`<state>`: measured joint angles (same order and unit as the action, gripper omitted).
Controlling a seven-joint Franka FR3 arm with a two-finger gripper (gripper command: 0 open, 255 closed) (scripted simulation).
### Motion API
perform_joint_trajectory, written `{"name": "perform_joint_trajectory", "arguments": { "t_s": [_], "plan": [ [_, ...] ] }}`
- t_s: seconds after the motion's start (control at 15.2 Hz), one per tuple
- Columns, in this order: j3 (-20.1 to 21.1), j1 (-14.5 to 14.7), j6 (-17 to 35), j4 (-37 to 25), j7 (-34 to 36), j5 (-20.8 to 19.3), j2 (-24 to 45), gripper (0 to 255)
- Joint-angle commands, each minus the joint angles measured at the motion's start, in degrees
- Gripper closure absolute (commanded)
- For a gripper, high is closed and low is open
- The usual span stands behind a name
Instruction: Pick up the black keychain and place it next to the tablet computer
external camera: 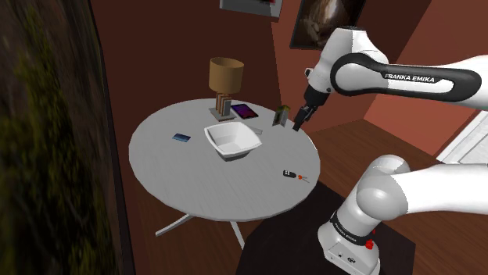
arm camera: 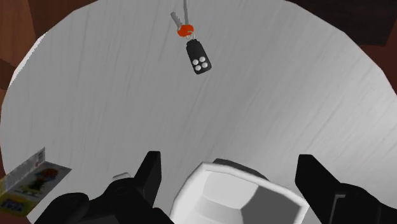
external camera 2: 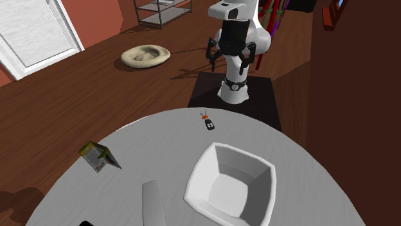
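Two fingers (arm camera: pixel 150 173) of your hand (arm camera: pixel 229 164) stand apart, holding nothing, above the worktop (arm camera: pixel 114 95); the black keychain (arm camera: pixel 199 58) lies beyond the white bowl (arm camera: pixel 236 197).

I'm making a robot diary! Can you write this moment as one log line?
gripper: open, empty, raised | black keychain: lying on table, not held | tablet: beside lamp

— What colour is the keychain (arm camera: pixel 199 58)?
— Black, with four white dots and an orange-red bit at one end.
— And the table (arm camera: pixel 286 108)?
— Pale grey with faint streaks. The bowl (external camera: pixel 232 141), mid-frame in the shoulder view, is white. The tablet (external camera: pixel 244 111) just above it looks purple. The fingers (arm camera: pixel 148 172) are black.
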<state>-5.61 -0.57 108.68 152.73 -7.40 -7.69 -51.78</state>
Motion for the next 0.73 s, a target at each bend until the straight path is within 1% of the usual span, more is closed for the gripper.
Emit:
{"name": "perform_joint_trajectory", "arguments": {
  "t_s": [0.0,0.33,0.66],
  "plan": [
    [-1.55,-0.19,3.14,3.8,-1.88,-0.91,-0.14,0],
    [-5.77,-1.19,11.29,11.21,-6.65,-3.72,2.11,0],
    [-10.48,-2.7,21.27,16.99,-11.67,-7.22,7.92,0]
  ]
}}
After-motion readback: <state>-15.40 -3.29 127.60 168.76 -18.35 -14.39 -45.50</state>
